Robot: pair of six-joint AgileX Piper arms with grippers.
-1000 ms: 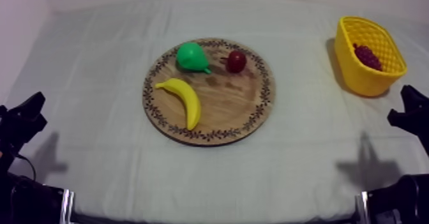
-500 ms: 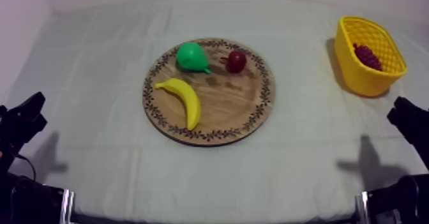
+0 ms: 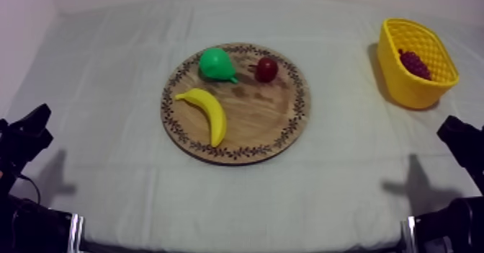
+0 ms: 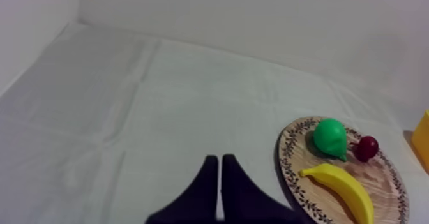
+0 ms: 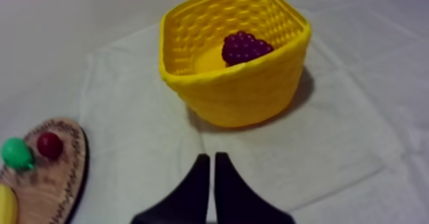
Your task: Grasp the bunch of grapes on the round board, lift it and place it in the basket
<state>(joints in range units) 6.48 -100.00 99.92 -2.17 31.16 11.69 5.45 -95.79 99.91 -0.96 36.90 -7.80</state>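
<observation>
The purple bunch of grapes (image 3: 415, 63) (image 5: 245, 48) lies inside the yellow basket (image 3: 414, 90) (image 5: 236, 92) at the table's right rear. The round wooden board (image 3: 266, 119) (image 4: 383, 182) (image 5: 57, 188) holds a green pear (image 3: 215, 64) (image 4: 331, 136) (image 5: 15, 153), a small red fruit (image 3: 266, 69) (image 4: 366, 148) (image 5: 49, 145) and a banana (image 3: 207, 113) (image 4: 341, 187). My left gripper (image 3: 30, 130) (image 4: 219, 163) sits low at the left, shut on nothing. My right gripper (image 3: 461, 137) (image 5: 211, 161) sits low at the right, in front of the basket, its fingers together and empty.
Grey-white cloth (image 3: 346, 169) covers the table, with open room all round the board and between board and basket. A pale wall (image 4: 255, 16) rises behind the table.
My right gripper has barely moved and is still at the table's lower right. The left arm and the fruit have not moved.
</observation>
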